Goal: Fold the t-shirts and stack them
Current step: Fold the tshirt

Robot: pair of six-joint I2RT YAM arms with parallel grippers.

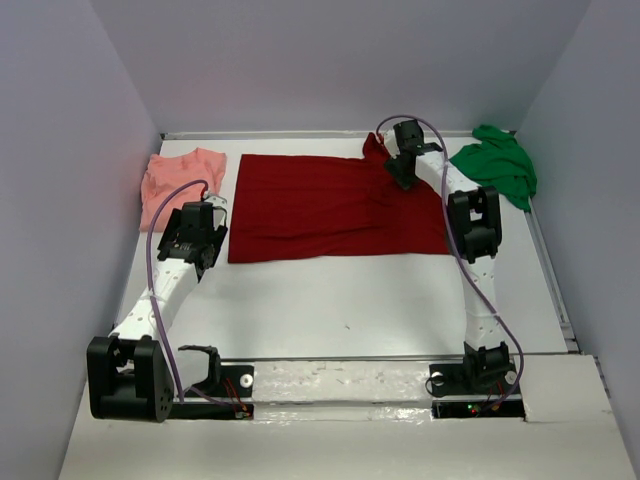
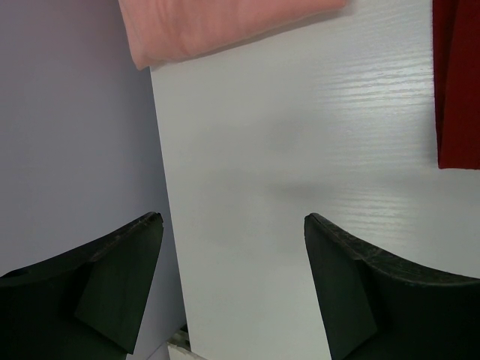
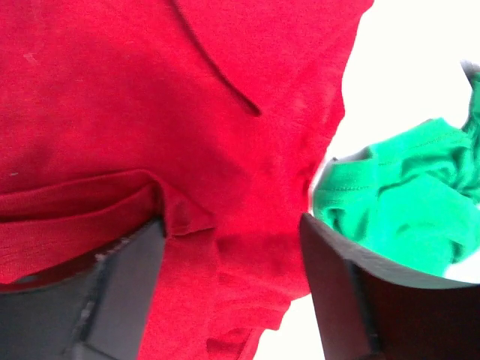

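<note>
Dark red t-shirt [image 1: 330,205] lies spread flat along the table's [image 1: 350,300] far edge. The salmon-pink t-shirt [image 1: 180,182] sits in the far left corner and the green t-shirt [image 1: 497,165] lies crumpled in the far right. The right gripper [image 3: 229,225] is released, jaws apart over the red shirt's far right end. The left gripper [image 2: 232,221] hangs wide and empty near the pink one.

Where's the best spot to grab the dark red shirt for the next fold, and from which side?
The dark red shirt lies flat, so only its edges offer a pinch. I'd take the near-left corner, coming in low from the left; the open left gripper hangs beside that edge.
</note>
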